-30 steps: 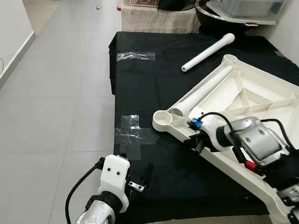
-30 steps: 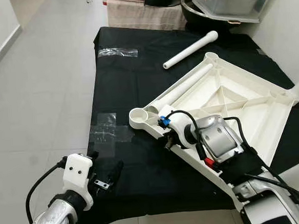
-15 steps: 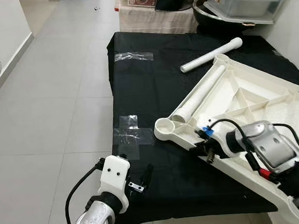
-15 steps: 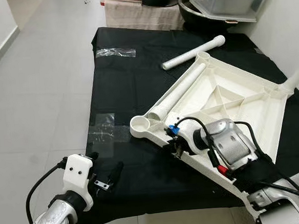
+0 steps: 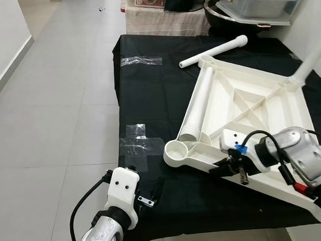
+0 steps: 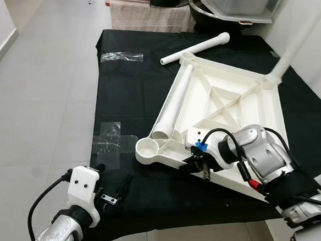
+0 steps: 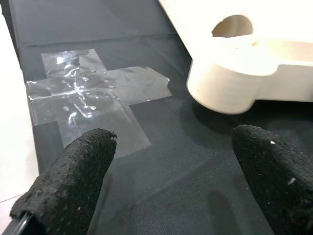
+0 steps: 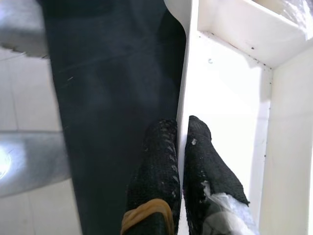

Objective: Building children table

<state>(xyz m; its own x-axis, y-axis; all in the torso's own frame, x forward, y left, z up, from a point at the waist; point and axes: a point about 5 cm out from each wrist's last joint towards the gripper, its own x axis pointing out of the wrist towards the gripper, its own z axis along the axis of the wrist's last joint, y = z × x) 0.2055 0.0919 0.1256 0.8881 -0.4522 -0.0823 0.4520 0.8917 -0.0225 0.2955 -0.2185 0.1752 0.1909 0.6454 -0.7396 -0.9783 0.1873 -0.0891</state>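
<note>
White plastic tabletop (image 5: 247, 100), upside down with its ribs showing, lies on the black cloth-covered surface (image 5: 153, 88). Your right gripper (image 8: 182, 147) is clenched on the near rim wall, one finger on each side. Your left gripper (image 7: 171, 161) hovers with fingers spread over the cloth, near the tabletop's round corner socket (image 7: 230, 81) and a clear tape cross (image 7: 93, 98).
</note>
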